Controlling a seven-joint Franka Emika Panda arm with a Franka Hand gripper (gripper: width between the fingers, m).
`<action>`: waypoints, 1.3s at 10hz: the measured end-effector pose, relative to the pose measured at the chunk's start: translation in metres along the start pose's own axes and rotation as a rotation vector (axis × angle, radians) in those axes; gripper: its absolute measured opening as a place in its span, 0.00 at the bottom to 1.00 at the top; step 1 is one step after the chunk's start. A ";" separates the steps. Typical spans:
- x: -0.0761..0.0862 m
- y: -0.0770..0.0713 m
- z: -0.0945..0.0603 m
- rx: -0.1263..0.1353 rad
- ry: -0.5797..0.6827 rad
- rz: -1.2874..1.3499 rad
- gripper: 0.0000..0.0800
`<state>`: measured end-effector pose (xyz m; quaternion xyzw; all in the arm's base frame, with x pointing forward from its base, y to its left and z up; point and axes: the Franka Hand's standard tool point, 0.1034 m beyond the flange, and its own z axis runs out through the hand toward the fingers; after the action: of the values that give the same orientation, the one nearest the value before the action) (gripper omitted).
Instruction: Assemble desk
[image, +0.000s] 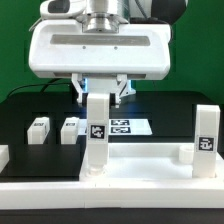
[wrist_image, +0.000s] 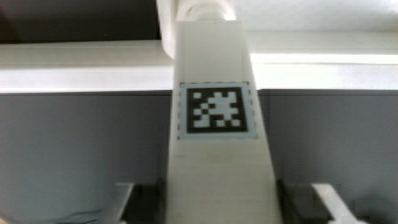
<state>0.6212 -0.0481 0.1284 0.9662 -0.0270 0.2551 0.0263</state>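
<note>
- A wide, flat, rimmed white plastic desk top (image: 135, 165) is lying across the front of the black table (image: 20, 108).
- A short square white plastic post leg (image: 98, 135) (wrist_image: 217, 60) is standing upright on the desk top, towards the exterior view's left, showing a black-and-white tag (image: 97, 131) (wrist_image: 217, 110) on its face.
- A second white tagged leg (image: 205, 140) is standing upright at the top's corner on the exterior view's right.
- Two more white tagged legs (image: 38, 128) (image: 68, 127) are lying on the table behind the top, side by side but apart.
- The white two-finger gripper (image: 100, 92) (wrist_image: 222, 205) is hanging straight over the first leg, straddling its upper end.
- Its fingers (wrist_image: 130, 200) are closed on either side of the post, so it is gripping the leg.
- The marker board (image: 128, 127) is lying flat behind that leg.
</note>
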 end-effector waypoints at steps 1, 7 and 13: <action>-0.002 0.001 0.002 -0.003 0.003 -0.001 0.36; -0.006 0.003 0.003 -0.020 0.040 -0.005 0.50; -0.006 0.003 0.003 -0.020 0.040 -0.005 0.81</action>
<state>0.6175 -0.0509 0.1229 0.9606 -0.0266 0.2741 0.0369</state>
